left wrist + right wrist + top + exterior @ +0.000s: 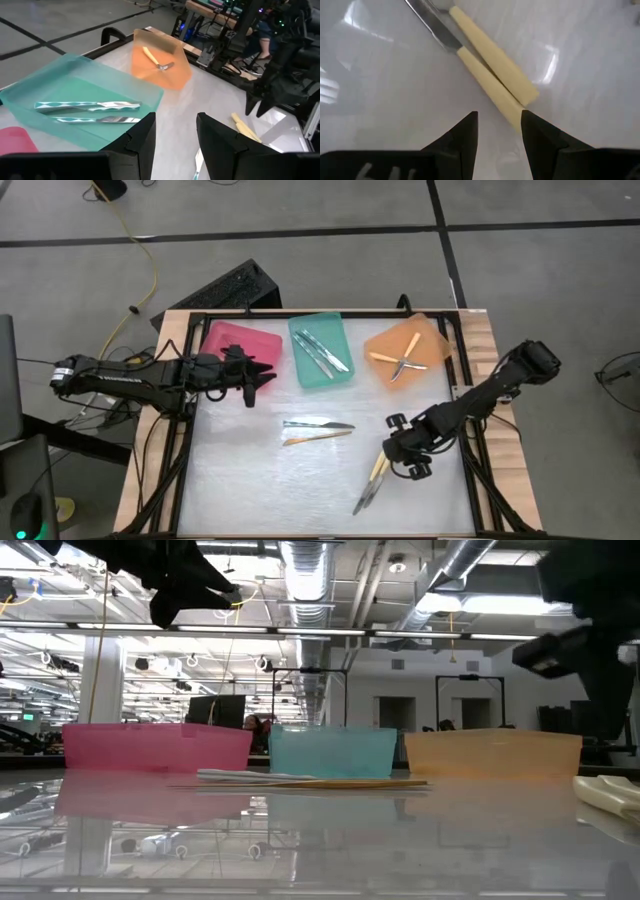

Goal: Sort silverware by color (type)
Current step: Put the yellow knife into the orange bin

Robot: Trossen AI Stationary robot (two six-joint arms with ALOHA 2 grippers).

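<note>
So the teal tray sits mid-row at the far edge of the tabletop, with the pink tray on one side of it and the orange tray on the other. Two teal-handled pieces are already laid inside the teal tray, and a couple of yellow-handled ones are dropped in the orange tray, so colour is clearly being matched to tray. The pink one looks empty, probably not meant for the yellow handles.

Nearer than the teal tray, a teal-handled knife and an orange-handled piece are left lying side by side, unsorted. Off toward the orange tray's side and nearer still, two pale yellow utensils are lying together, touching.

The right pincer is hung just over those yellow handles, fingers apart, nothing gripped, presumably lined up for a pick. The left pincer is parked above the pink tray, fingers also apart and empty.
</note>
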